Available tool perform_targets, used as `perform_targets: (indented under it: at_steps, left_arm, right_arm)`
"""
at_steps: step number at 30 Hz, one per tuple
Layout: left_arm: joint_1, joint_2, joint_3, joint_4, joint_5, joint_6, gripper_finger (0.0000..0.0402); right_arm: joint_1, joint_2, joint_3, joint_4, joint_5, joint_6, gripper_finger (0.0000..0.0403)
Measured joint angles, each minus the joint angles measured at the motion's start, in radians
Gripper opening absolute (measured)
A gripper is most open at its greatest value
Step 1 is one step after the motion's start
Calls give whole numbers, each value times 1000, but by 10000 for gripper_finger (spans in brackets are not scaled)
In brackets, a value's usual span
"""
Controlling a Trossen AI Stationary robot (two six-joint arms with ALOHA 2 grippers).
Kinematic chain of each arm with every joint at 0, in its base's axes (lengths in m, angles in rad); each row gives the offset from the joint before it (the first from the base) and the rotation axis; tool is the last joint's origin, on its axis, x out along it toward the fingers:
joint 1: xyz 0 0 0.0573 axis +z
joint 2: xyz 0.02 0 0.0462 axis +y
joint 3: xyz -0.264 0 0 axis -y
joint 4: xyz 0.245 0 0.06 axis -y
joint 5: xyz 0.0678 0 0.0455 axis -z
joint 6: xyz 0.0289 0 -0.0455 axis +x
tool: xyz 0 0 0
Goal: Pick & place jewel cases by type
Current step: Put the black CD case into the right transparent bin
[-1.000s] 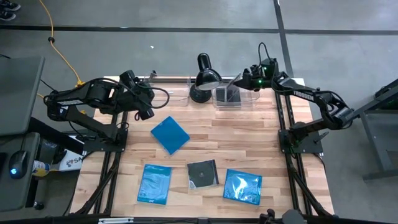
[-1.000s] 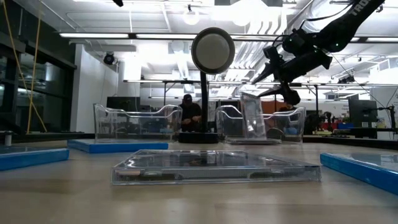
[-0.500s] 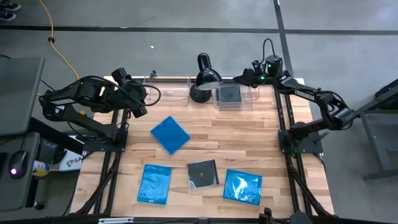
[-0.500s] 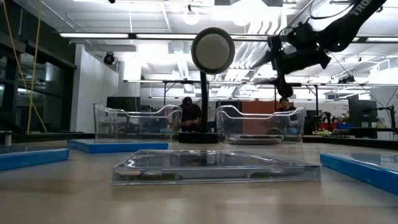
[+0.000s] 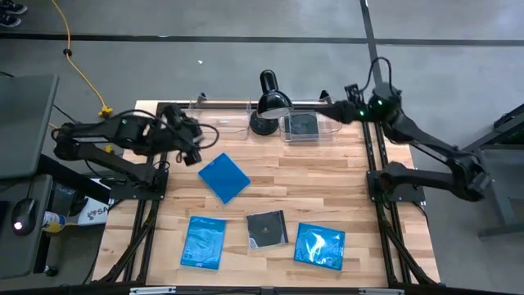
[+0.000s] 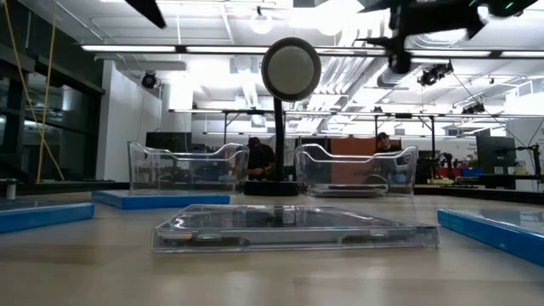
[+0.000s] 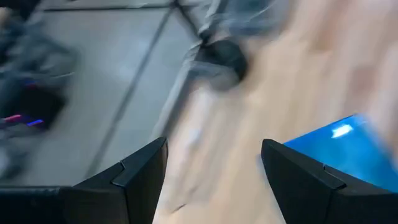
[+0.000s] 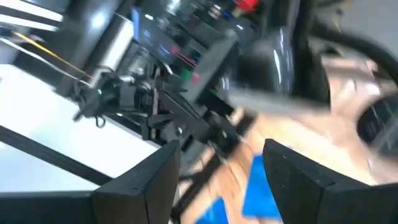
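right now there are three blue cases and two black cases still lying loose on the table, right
Not quite. The high view shows three blue cases on the table, as you say, but only one black case lies loose there, between the two nearest blue ones. Another dark case already lies in the clear bin at the far edge.
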Motion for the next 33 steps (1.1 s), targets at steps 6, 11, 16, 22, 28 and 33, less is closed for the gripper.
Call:
perform_targets:
  at_steps: [6,11,16,22,28,33]
  left_arm:
    - [0,-67,-291,429,287,-85,255]
    - [0,-64,-499,745,480,-340,255]
    - [0,-31,-700,1050,609,-629,255]
    - [-48,17,-848,1375,617,-905,255]
    - [-194,63,-853,1412,475,-1112,255]
    - [-340,91,-852,1413,325,-1243,255]
  right_arm:
    - [251,-157,0,-421,306,-9,211]
    - [485,-158,-2,-626,516,40,211]
    - [651,-83,-2,-643,621,94,211]
    - [784,62,-2,-652,694,153,211]
    - [887,234,-2,-640,711,193,211]
    - [944,335,-2,-576,712,236,211]
